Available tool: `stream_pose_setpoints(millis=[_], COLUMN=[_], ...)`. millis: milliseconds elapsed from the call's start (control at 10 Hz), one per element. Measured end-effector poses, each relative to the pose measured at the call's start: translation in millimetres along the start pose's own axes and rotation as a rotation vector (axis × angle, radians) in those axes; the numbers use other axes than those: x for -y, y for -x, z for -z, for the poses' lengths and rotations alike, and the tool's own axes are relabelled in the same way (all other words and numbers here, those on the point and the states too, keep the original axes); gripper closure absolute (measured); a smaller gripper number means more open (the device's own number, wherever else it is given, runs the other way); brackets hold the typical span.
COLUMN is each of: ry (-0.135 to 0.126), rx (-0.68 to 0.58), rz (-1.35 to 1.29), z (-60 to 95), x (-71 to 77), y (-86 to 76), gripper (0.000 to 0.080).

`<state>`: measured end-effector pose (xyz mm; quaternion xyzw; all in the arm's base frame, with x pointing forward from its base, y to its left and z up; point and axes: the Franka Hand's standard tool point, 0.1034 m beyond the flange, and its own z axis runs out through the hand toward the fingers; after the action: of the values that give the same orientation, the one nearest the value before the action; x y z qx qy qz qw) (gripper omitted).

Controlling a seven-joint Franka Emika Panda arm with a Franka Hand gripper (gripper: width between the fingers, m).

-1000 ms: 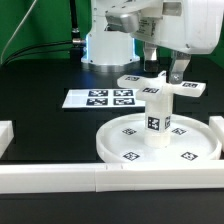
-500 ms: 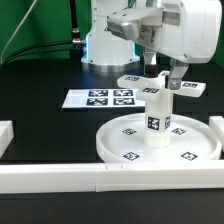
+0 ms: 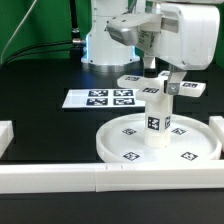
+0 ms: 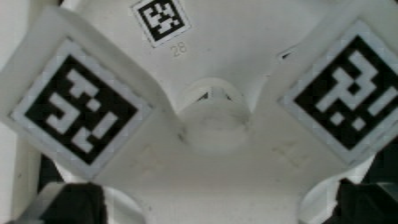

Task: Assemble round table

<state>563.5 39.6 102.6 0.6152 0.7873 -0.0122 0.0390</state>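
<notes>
The round disc (image 3: 110, 146) lies rim up on the black table, with small tags on its face. The tagged cylinder post (image 3: 157, 122) stands upright in its middle. The cross-shaped piece (image 3: 132, 80) sits on top of the post with its tagged arms level. My gripper (image 3: 161, 78) hangs straight above, one finger on each side of the cross's hub. In the wrist view the cross-shaped piece (image 4: 205, 120) fills the picture. The gripper (image 4: 217, 205) is open, with its dark fingertips (image 4: 68, 205) far apart at the picture's corners.
The marker board (image 3: 100, 98) lies flat on the table to the exterior view's left of the disc. A long white rail (image 3: 60, 180) runs along the near edge. A short rail end (image 3: 5, 135) sits at the exterior view's left. The robot base stands behind.
The hand has come down a little above the post. The cross-shaped piece, the post and the disc have stayed where they were.
</notes>
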Motion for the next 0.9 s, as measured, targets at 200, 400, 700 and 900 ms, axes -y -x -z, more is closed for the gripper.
stream_pose_setpoints(millis=[200,400,700,900], ry=[0.001,0.001,-0.005,-0.009], rx=[0.000,-0.001,-0.003,-0.010], rz=[-0.026,-0.047,-0.375,-0.601], z=[0.2,0.2,0.1,0.1], x=[-0.2,-0.2,1.0,2.0], y=[0.7,0.9,2.1,2.8], gripper=[0.0364,0.0364,0.0363,0.0363])
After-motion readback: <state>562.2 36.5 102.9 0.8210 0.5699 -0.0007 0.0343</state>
